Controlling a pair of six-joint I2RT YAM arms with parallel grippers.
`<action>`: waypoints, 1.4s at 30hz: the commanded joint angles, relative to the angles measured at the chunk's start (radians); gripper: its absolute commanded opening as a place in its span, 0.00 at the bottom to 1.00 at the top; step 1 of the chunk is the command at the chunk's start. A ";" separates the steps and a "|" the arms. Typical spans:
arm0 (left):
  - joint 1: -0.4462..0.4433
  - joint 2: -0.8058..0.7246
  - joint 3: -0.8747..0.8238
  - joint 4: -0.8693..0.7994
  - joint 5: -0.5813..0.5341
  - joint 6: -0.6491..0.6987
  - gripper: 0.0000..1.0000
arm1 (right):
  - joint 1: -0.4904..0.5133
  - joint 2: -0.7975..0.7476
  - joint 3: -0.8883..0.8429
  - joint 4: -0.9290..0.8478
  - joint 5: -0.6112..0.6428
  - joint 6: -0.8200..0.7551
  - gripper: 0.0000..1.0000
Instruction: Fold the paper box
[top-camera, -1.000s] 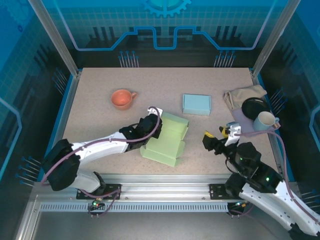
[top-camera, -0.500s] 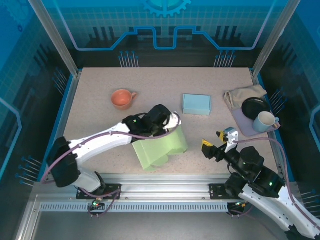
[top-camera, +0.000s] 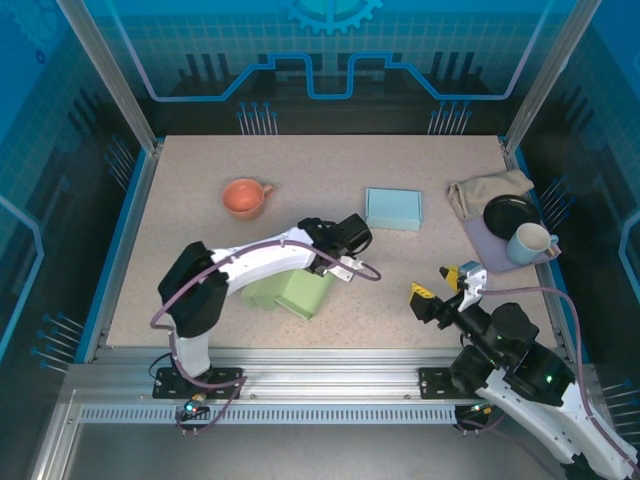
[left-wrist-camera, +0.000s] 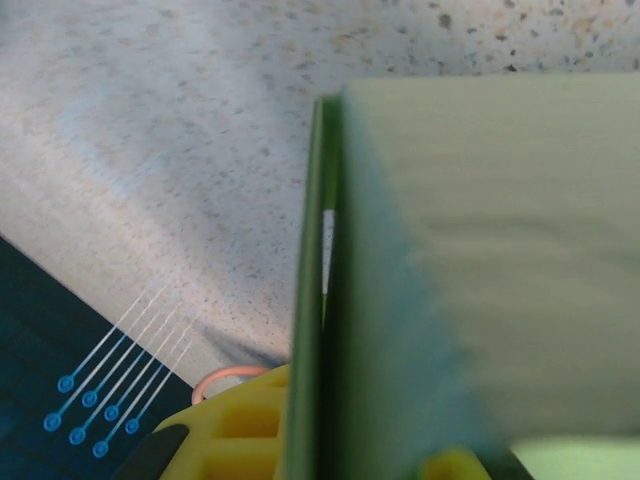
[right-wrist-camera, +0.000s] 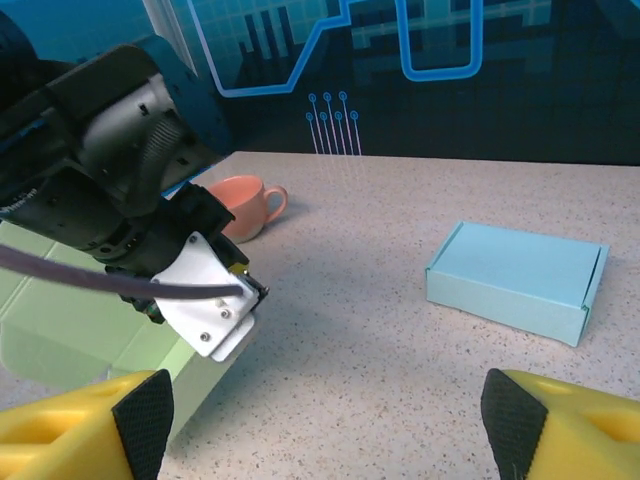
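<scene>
The green paper box (top-camera: 298, 293) lies near the table's front centre, partly under my left arm. My left gripper (top-camera: 332, 268) is shut on a thin green panel of the box at its right end. In the left wrist view that panel (left-wrist-camera: 312, 300) stands edge-on between the yellow fingers (left-wrist-camera: 235, 430), and a broad green face (left-wrist-camera: 500, 250) lies to the right. My right gripper (top-camera: 440, 291) hovers open and empty to the right of the box. Its wrist view shows the box (right-wrist-camera: 60, 335) at the left below the left gripper's head (right-wrist-camera: 120, 190).
A closed light blue box (top-camera: 393, 208) sits behind the middle. An orange cup (top-camera: 244, 197) stands at the back left. A beige cloth (top-camera: 487, 190), a black plate (top-camera: 510, 213) and a pale mug (top-camera: 530, 241) crowd the right edge.
The left gripper has turned far round with the green box. The box has gone from a broad, partly folded shape to a smaller folded shape under the arm. The right gripper drifted slightly toward the front.
</scene>
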 joint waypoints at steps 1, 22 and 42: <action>-0.003 0.074 0.069 -0.029 -0.044 0.102 0.09 | -0.006 -0.018 -0.008 -0.009 0.021 0.011 0.84; -0.056 0.079 0.168 0.039 -0.015 0.084 0.48 | -0.007 -0.018 -0.015 -0.021 0.056 0.006 0.84; -0.074 -0.688 -0.433 0.444 -0.001 -1.572 0.43 | -0.015 0.376 0.048 0.085 0.003 -0.013 0.83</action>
